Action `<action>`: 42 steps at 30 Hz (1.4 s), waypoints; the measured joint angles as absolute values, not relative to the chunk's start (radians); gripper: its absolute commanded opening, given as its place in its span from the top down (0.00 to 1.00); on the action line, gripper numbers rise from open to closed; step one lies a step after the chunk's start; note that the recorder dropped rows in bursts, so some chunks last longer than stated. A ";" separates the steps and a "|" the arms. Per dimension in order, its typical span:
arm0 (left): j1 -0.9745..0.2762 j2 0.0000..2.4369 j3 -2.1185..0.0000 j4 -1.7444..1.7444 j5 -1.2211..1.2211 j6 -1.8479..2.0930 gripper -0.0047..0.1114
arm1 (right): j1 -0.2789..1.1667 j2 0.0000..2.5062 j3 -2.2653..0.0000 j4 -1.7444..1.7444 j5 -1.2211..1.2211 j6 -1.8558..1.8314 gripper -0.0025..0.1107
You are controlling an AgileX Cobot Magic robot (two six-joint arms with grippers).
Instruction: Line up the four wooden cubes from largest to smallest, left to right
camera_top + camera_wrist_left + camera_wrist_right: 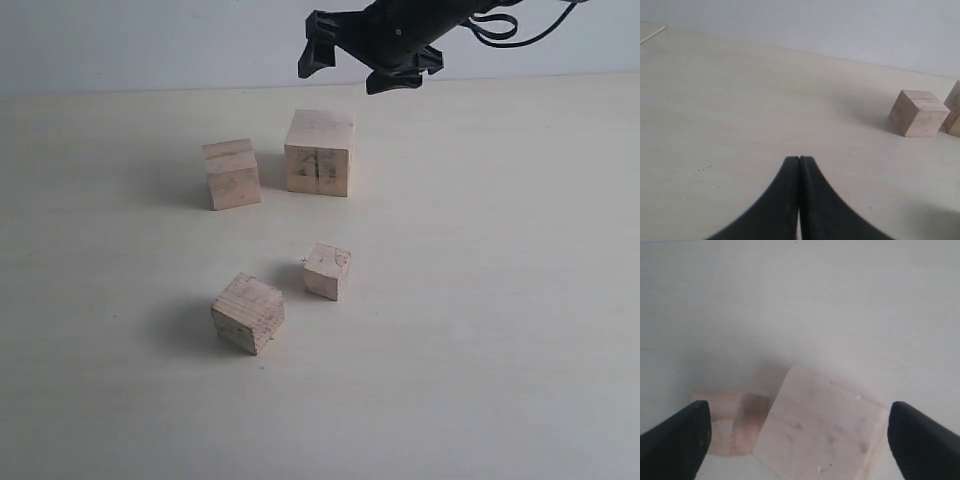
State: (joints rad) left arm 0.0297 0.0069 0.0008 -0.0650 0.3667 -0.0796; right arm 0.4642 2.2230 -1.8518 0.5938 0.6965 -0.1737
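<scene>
Four pale wooden cubes lie on the table. The largest cube point(319, 152), dark smudges on its front face, stands at the back; it also shows low in the right wrist view point(822, 427). Left of it is a second cube point(232, 174) point(732, 429). A tilted cube point(248, 312) sits at the front, and the smallest cube point(327, 270) is between them. My right gripper point(362, 65) point(799, 432) hangs open above the largest cube, apart from it. My left gripper point(799, 159) is shut and empty, well above the table; one cube point(918, 113) lies off to its side.
The pale tabletop point(500, 300) runs back to a light wall point(150, 40). A sliver of another cube point(955, 107) shows at the edge of the left wrist view. A thin stick point(652, 35) lies at the table's far corner there.
</scene>
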 measured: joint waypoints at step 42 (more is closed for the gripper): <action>0.030 0.007 0.001 -0.065 0.367 -0.080 0.96 | 0.527 2.531 -2.244 0.384 0.901 0.249 0.19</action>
State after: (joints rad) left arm 0.0297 0.0069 0.0008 -0.0650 0.3667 -0.0796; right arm 0.5267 2.5308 -2.2444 0.3835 0.9007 0.2493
